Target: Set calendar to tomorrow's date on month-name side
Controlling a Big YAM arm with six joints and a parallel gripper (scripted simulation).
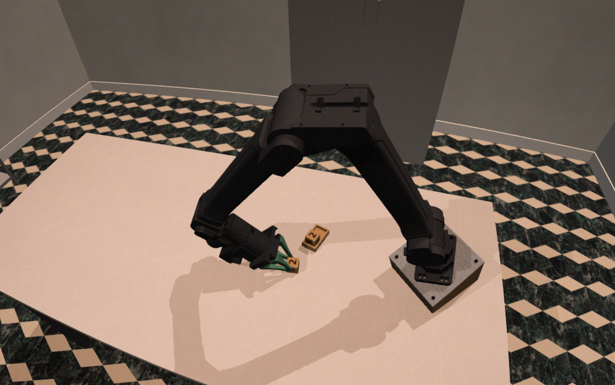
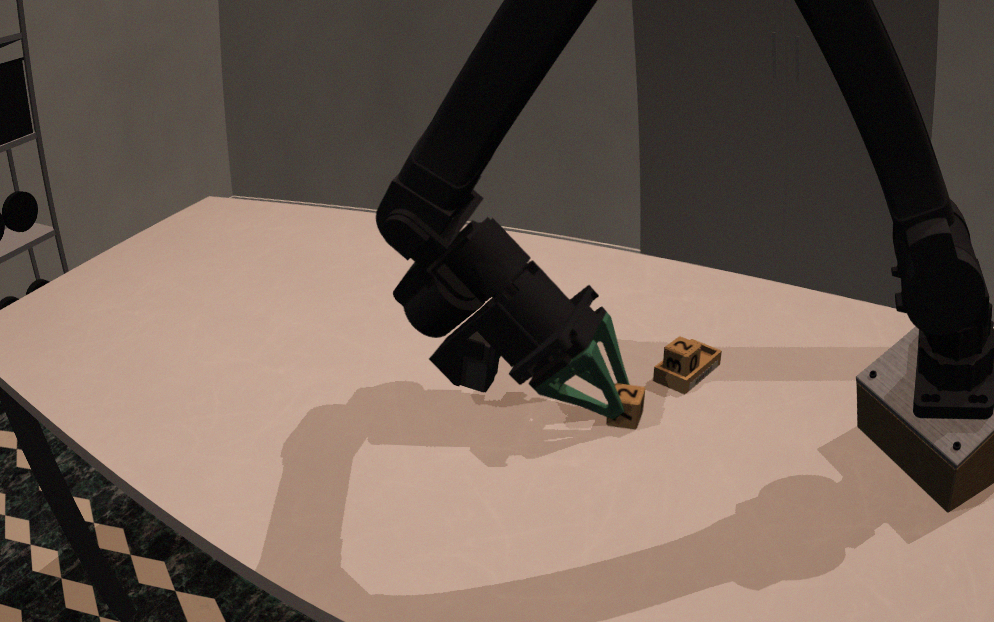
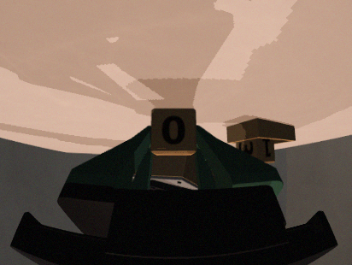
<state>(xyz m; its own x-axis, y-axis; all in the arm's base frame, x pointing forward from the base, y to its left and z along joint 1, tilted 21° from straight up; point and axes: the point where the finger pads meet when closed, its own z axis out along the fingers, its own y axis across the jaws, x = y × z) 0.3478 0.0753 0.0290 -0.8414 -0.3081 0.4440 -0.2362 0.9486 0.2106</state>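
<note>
My gripper [image 1: 290, 263] [image 2: 623, 407] [image 3: 173, 132], with green fingers, is shut on a wooden digit cube [image 1: 293, 262] [image 2: 629, 404] [image 3: 173, 129]. The cube rests on or just above the table, outside the tray; a 2 shows on its top and a 0 faces the wrist camera. The small wooden tray [image 1: 322, 236] [image 2: 705, 363] [image 3: 261, 132] lies flat a short way beyond the gripper. In it stands the other cube [image 1: 312, 236] [image 2: 681, 355], with a 2 on top and a 3 on one side. The half of the tray beside that cube is empty.
The arm's base [image 1: 436, 267] [image 2: 930, 432] sits on a grey block at the table's right side. The arm arches high over the tray. A dark shelf rack [image 2: 21, 146] stands off the table at the far left.
</note>
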